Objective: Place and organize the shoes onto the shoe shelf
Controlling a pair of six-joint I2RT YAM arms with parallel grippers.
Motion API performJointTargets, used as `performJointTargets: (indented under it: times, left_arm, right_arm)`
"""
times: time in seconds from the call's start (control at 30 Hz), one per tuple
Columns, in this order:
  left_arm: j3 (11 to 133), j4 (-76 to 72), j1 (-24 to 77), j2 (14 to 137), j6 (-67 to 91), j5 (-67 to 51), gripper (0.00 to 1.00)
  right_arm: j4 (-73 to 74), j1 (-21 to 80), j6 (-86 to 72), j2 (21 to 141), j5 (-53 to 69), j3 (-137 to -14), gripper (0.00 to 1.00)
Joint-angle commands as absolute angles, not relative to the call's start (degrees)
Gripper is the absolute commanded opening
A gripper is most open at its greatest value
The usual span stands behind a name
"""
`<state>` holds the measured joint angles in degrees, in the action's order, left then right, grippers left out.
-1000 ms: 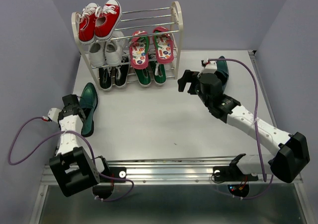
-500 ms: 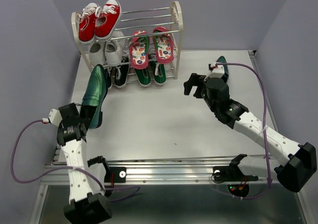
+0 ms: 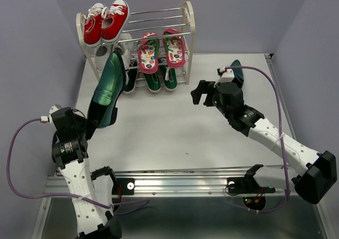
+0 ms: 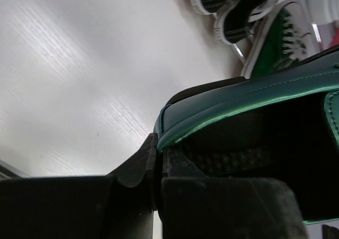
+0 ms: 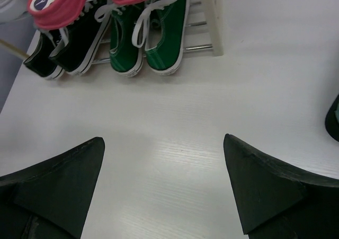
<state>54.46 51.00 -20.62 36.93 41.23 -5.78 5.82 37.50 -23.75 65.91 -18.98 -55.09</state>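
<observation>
— Where's everything sitting, from where you stand?

— Biggest first: the worktop, and at its 11 o'clock the shoe shelf. Red sneakers are on the top rods, white sneakers and the flip-flops on the middle ones, black sneakers and the green sneakers at the bottom. The right half of the top tier is the free spot I can see

— And the teal pair?

— One teal dress shoe is up in the air at 9 o'clock, toe towards the shelf, heel in the left gripper. Those jaws are clamped on the heel rim, seemingly one finger inside and one outside. The second dress shoe lies on the worktop at 2 o'clock, half hidden behind the right arm. The right gripper hangs near it, jaws spread wide with nothing in them

— How would that shoe handle, you reckon?

— I'd guess stiff and fairly light, but glossy, so slippery on the upper. The heel collar looks the sound place to hold: a firm edge, something to pinch. Held that far back, though, the long toe could swing or twist in the grip

— Any brand?

— None I can read. The flip-flops carry little round badges, too small to make out, and the sneakers show no legible label
</observation>
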Motion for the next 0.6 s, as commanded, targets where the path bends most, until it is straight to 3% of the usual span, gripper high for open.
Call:
performJointTargets:
  times: [0.0,0.17,0.3,0.47,0.57]
  left_arm:
    - [62.65,41.93,-20.48,37.17,43.5,-12.83,0.0]
    - [64.86,36.92,-19.6,39.63,46.75,-13.62,0.0]
    - [63.11,30.96,-12.33,41.57,51.67,-9.34,0.0]
    - [64.33,27.25,16.36,48.32,62.02,12.16,0.0]
    - [65.13,27.33,24.41,52.02,66.52,20.09,0.0]
  right_arm:
    - [3.78,37.44,-22.41,66.71,-9.24,-58.36,1.0]
    - [-2.19,37.96,-24.87,68.98,6.66,-60.29,1.0]
    - [-3.69,43.06,-25.58,73.81,8.27,-64.94,1.0]
    - [-4.22,47.97,-28.03,78.04,6.69,-70.39,1.0]
    - [-4.39,49.3,-31.79,78.23,3.71,-71.1,1.0]
